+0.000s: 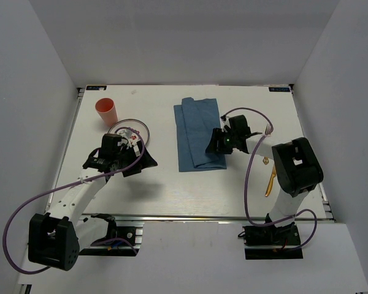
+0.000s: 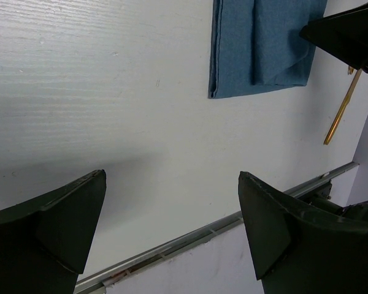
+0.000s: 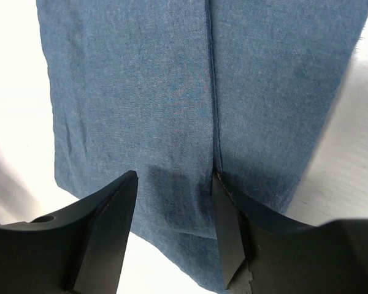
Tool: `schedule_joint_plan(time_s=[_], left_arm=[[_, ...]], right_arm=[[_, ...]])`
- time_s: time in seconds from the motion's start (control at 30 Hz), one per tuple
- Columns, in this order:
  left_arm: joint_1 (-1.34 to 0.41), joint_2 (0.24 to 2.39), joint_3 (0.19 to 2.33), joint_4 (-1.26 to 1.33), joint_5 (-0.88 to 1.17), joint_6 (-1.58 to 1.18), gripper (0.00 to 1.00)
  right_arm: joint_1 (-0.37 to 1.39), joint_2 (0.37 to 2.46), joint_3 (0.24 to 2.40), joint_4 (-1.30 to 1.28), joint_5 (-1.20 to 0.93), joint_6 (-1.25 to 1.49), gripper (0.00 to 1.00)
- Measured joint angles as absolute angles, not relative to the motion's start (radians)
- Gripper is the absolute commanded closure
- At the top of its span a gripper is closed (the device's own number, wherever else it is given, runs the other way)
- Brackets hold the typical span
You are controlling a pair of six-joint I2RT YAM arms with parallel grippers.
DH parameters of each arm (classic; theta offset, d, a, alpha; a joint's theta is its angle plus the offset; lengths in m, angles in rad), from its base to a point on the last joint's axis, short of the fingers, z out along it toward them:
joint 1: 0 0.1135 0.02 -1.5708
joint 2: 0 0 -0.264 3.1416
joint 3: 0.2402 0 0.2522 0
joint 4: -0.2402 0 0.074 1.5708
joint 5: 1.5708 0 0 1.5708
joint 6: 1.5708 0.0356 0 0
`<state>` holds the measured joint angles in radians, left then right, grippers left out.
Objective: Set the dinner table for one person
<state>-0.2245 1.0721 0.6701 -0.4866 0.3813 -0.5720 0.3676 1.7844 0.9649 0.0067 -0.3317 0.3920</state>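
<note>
The dinner table [image 1: 172, 193], white with a metal rail [image 1: 202, 217] along its near edge, fills the overhead view and carries everything. The left claw [image 1: 142, 163] hangs over a bare patch of it, its fingers [image 2: 67, 220] spread wide with nothing between them. Just behind it sit a plate [image 1: 138, 128] and a pink cup [image 1: 106, 110]. The right claw [image 1: 212, 146] is at the right edge of the blue cloth [image 1: 193, 131] in the middle of the table. It is partly spread, tips low over the fabric (one tip sits right at a fold). A gold fork [image 1: 269, 129] and a second gold utensil [image 1: 270, 182] lie on the right, near that arm.
</note>
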Motion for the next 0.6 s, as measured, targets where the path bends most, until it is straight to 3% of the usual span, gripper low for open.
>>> schedule_joint_plan(time_s=[0.6], left_arm=[[-0.224,1.075,0.67,-0.487,0.382,-0.572,0.02]], right_arm=[[0.362,1.659,0.862,0.001,-0.225,0.4,0.42]])
